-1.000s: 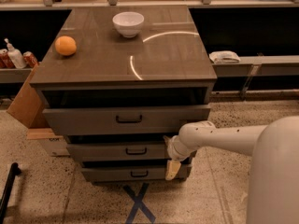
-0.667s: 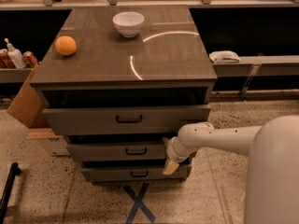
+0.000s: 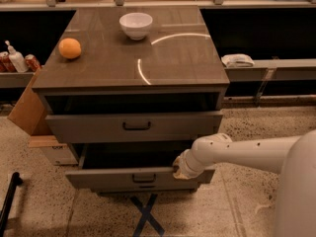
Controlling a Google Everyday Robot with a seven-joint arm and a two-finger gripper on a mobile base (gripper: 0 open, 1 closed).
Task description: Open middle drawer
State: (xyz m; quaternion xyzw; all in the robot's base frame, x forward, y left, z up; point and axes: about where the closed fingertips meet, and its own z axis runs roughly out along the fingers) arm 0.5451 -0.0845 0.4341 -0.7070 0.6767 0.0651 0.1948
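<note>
The middle drawer (image 3: 106, 178) is a grey-brown flat front with a small dark bar handle (image 3: 143, 178). It stands pulled out well beyond the top drawer (image 3: 89, 127), with a dark gap above it. My gripper (image 3: 178, 171) sits at the top edge of the middle drawer's front, right of the handle, at the end of my white arm (image 3: 247, 152), which reaches in from the right. The bottom drawer is mostly hidden under the pulled-out front.
On the cabinet top (image 3: 173, 58) are an orange (image 3: 69, 48) and a white bowl (image 3: 136, 25). A cardboard box (image 3: 24, 110) leans at the cabinet's left, with bottles (image 3: 15, 58) behind it. A blue tape X (image 3: 145, 214) marks the floor in front. A white cloth (image 3: 237, 60) lies on the right ledge.
The middle drawer has slid out toward the camera, and my gripper has moved with its front edge. The bottom drawer front is now covered.
</note>
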